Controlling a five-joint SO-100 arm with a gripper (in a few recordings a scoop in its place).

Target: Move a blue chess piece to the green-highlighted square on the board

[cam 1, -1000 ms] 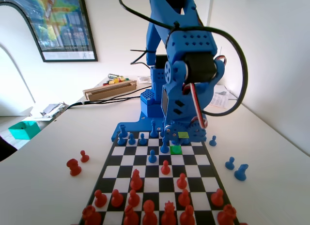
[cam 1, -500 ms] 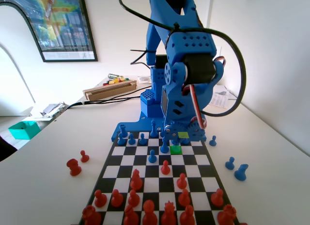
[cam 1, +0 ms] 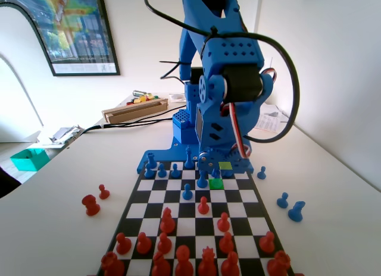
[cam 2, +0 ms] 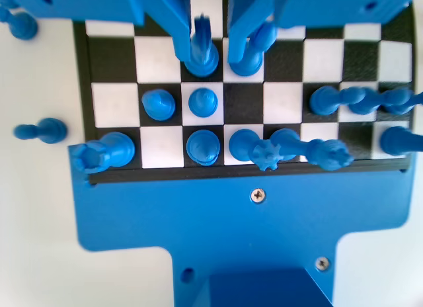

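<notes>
In the fixed view my gripper (cam 1: 213,168) hangs low at the board's (cam 1: 149,195) far end, just behind the green-highlighted square (cam 1: 216,184). A blue pawn (cam 1: 202,181) stands on the square to its left. In the wrist view the gripper (cam 2: 221,52) is nearly shut, with a strip of white square showing between the jaws. A blue piece with a notched top (cam 2: 200,59) sits against the left jaw's tip. The blue pawn (cam 2: 248,57) is at the right jaw's tip. Whether the notched piece rests on the board is unclear.
A paler yellow-green square (cam 1: 225,165) lies beyond the green one. Another blue pawn (cam 1: 187,193) and a red pawn (cam 1: 203,206) stand mid-board, with red pieces across the near rows. Blue pieces (cam 1: 289,207) lie off the board at right, red ones (cam 1: 91,204) at left.
The arm's upper body has shifted slightly to the left in the fixed view. The pieces on the board have not moved.
</notes>
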